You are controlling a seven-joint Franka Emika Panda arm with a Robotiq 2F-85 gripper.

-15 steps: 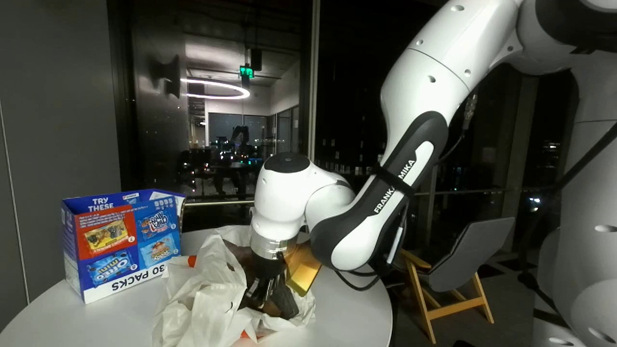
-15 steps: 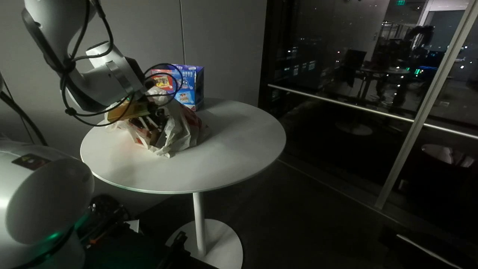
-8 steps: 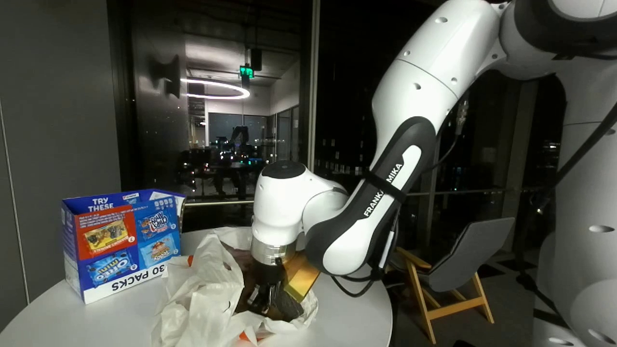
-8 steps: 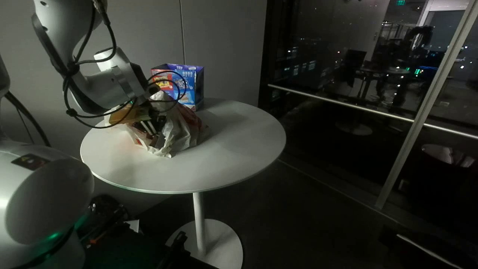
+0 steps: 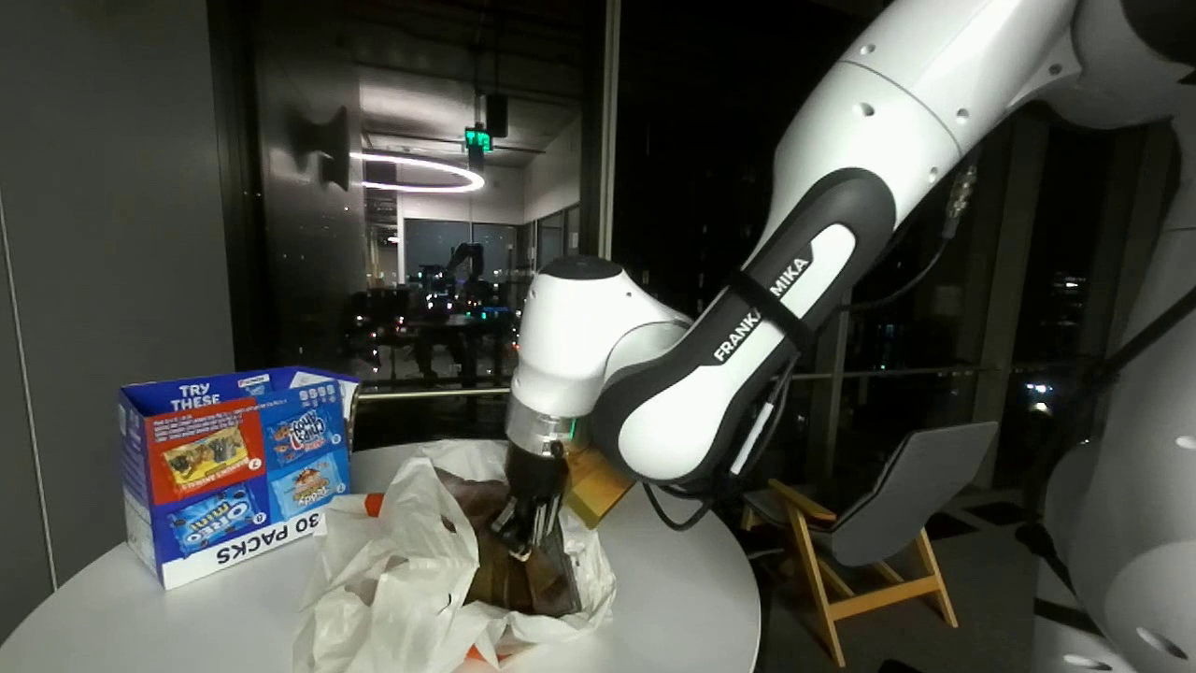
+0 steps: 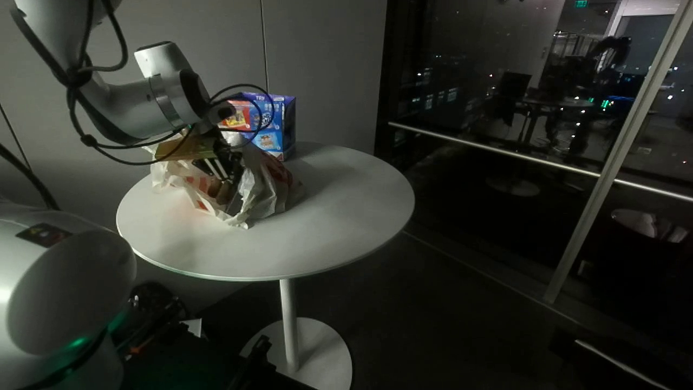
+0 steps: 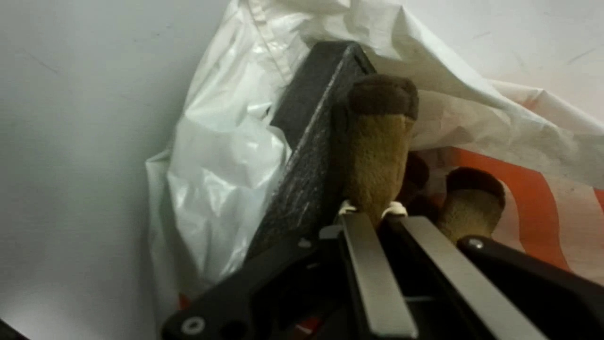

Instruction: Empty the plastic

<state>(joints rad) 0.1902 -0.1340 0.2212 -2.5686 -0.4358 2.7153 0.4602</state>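
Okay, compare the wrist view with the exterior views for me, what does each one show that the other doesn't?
Only the wrist view clearly shows a fuzzy tan piece with a dark brown end, apparently pinched by the end effector, and a similar piece inside the bag.

Only the exterior views show the snack box and the white arm; a grey chair also stands in an exterior view.

All share the white plastic bag, the table and the end effector.
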